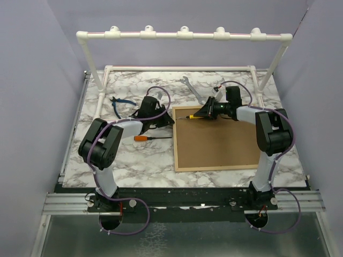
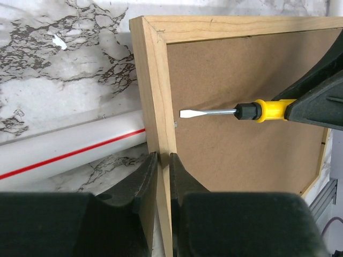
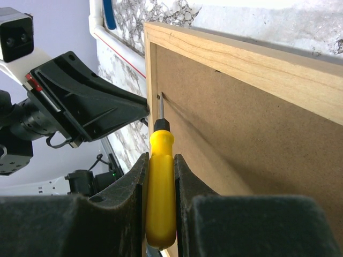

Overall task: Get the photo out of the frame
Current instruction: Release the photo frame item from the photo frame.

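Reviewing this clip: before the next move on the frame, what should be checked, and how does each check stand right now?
1. The frame lies back up on the table: ok.
2. The left gripper pinches the frame's left wooden edge: ok.
3. The right gripper is shut on the screwdriver: ok.
4. The screwdriver tip is beside the metal tab at that edge: ok.
5. The tip is actually under the tab: cannot tell.
6. The photo is free to lift out: cannot tell, as it is hidden under the backing.
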